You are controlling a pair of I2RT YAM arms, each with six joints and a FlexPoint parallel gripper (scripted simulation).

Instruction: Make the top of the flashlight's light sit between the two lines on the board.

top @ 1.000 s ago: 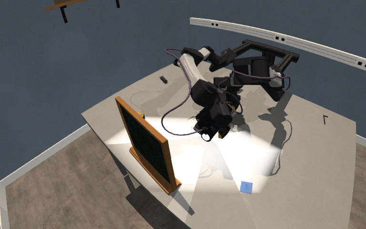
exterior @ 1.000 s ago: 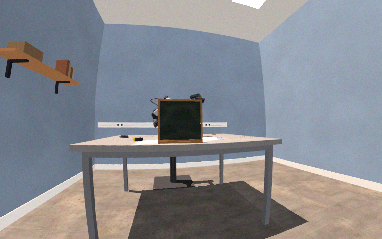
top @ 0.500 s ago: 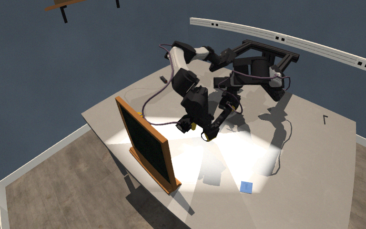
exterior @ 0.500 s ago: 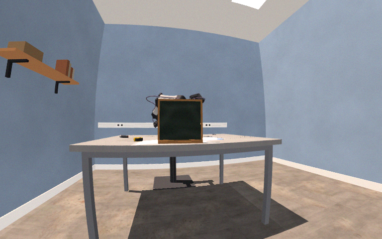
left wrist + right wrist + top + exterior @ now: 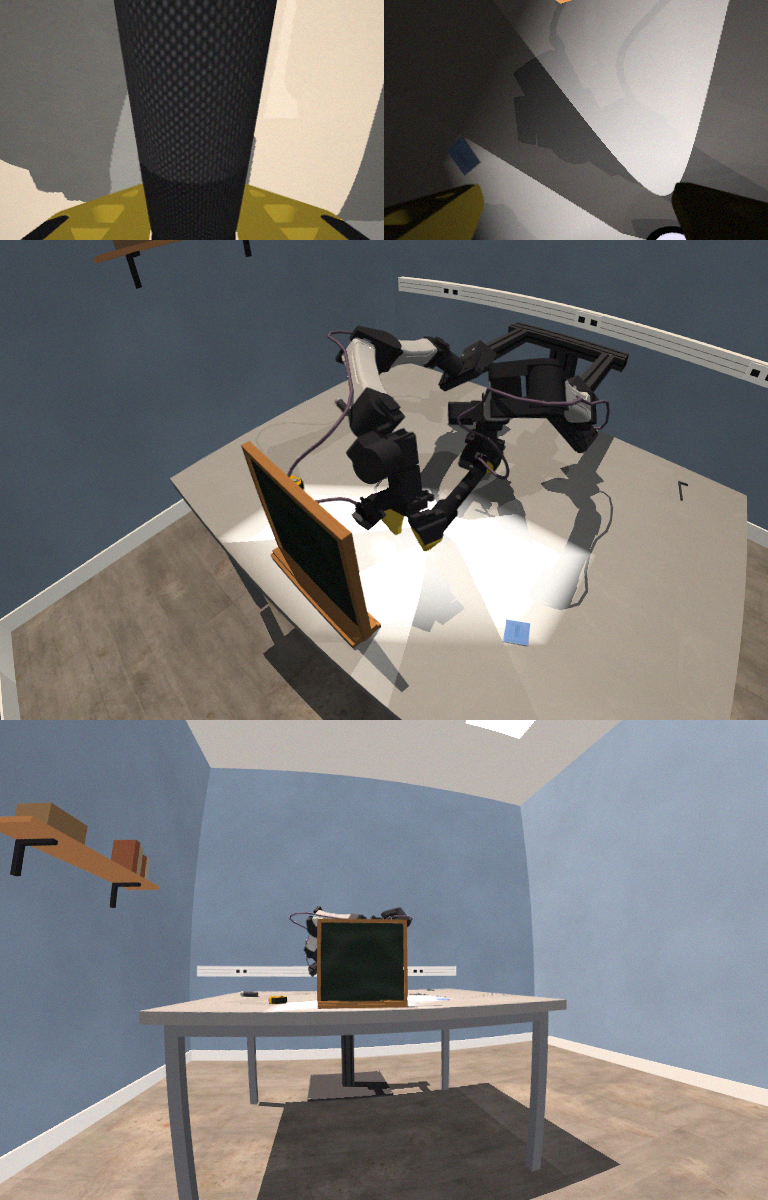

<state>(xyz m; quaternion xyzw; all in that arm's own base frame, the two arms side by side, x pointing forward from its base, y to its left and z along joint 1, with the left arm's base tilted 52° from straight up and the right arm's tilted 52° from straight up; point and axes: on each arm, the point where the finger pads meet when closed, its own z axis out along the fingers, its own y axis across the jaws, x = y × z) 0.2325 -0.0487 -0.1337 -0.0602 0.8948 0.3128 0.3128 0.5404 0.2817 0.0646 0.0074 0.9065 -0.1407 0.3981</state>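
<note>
The black flashlight (image 5: 464,489) (image 5: 195,100) is held above the table in my left gripper (image 5: 483,464) (image 5: 193,192), which is shut on its knurled barrel. Its bright lens shows at the bottom of the right wrist view (image 5: 672,236), close to one finger of my right gripper (image 5: 578,192) (image 5: 410,534). The right gripper is open, near the flashlight's head, with nothing seen between its fingers. The wood-framed board (image 5: 308,540) (image 5: 362,960) stands upright near the table's edge, its dark back towards the top and exterior views. Its lit face, the two lines and the light on it are hidden.
A yellow tape measure (image 5: 295,481) (image 5: 277,999) lies beside the board. A small dark tool (image 5: 340,404) (image 5: 249,993) lies farther back. A blue pad (image 5: 516,632) (image 5: 464,156) and a hex key (image 5: 681,490) lie on the other side. The arms are close together over the table.
</note>
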